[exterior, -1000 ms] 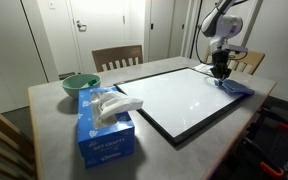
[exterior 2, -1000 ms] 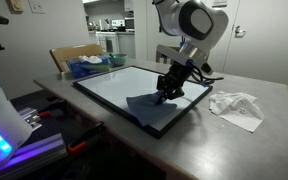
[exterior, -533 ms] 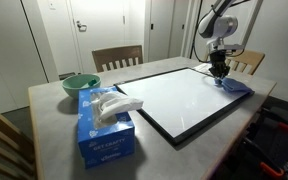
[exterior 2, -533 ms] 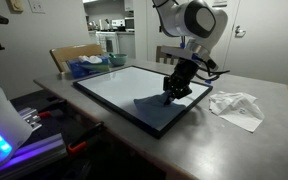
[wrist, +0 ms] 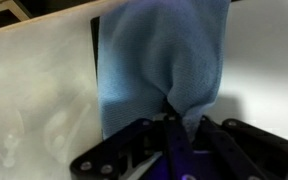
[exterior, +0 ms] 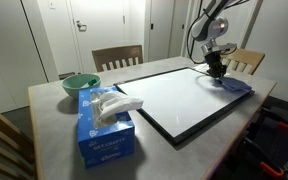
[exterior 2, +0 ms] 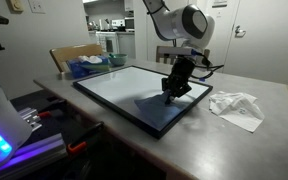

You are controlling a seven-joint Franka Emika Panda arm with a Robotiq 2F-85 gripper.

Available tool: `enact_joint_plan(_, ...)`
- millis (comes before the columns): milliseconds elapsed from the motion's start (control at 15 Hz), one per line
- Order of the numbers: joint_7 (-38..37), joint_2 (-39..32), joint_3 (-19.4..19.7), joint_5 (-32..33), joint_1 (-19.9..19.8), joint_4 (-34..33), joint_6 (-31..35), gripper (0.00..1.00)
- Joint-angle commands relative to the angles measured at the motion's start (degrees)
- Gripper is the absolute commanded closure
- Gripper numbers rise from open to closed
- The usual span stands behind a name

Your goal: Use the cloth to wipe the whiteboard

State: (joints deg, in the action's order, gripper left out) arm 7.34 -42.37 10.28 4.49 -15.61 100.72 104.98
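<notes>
The gripper [wrist: 169,125] is pinched together on a raised fold of the cloth [wrist: 164,55], while the rest of the rag lies spread on the whiteboard [wrist: 34,90]. I judge the wipe to be under way, with most of the board not yet covered. To do it well, press lightly so the fabric drags flat rather than bunching under the fingers. Run straight, overlapping strokes parallel to the frame. Turn before the rim so the rag neither snags on it nor slides off onto the surface.

In an exterior view, the surface [exterior: 49,115] is matte grey. Toward its left edge sits a round green bowl [exterior: 80,84]. In front of it, by the near-left corner, stands a blue cardboard tissue box [exterior: 104,135] with soft white tissue puffing from the top. From the middle to the right edge lies the whiteboard [exterior: 179,100], flat and rectangular. Its glossy white face catches the light inside a thin black frame, so it should offer little friction.

The gripper [exterior: 216,70] stands over the board's far right corner. The cloth [exterior: 234,87] is there beneath it, small, blue and limp, next to the surface's right edge. In an exterior view, crumpled white tissue [exterior 2: 237,106] lies on the bare surface to the right of the board, apart from the frame.
</notes>
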Motion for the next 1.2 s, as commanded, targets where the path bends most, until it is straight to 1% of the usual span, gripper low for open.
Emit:
enact_joint_plan(0,-0.04,-2.51,0.04,0.77,-0.45,-1.08,0.62,0.98)
enact_joint_plan(133,-0.27,-2.11,0.08,0.89,-0.26,-0.74,0.53,0.98)
enact_joint_plan(200,-0.49,-1.9,0.12,0.9,-0.15,-0.65,0.31,0.79)
enact_joint_plan(267,-0.67,-1.72,0.19,0.96,-0.07,-0.56,0.22,0.66)
enact_joint_plan(400,-1.17,-0.9,0.44,1.36,0.19,0.0,0.29,0.53)
enact_joint_plan(600,-2.38,1.01,0.95,2.36,0.78,1.06,0.33,0.31)
enact_joint_plan(867,-4.29,3.82,0.27,-0.05,0.55,1.52,-1.4,0.03)
enact_joint_plan(1000,-5.58,6.08,0.33,-0.66,0.86,2.47,-1.82,0.0)
enact_joint_plan(1133,-7.1,8.67,0.43,-1.27,1.07,3.59,-1.55,0.0)
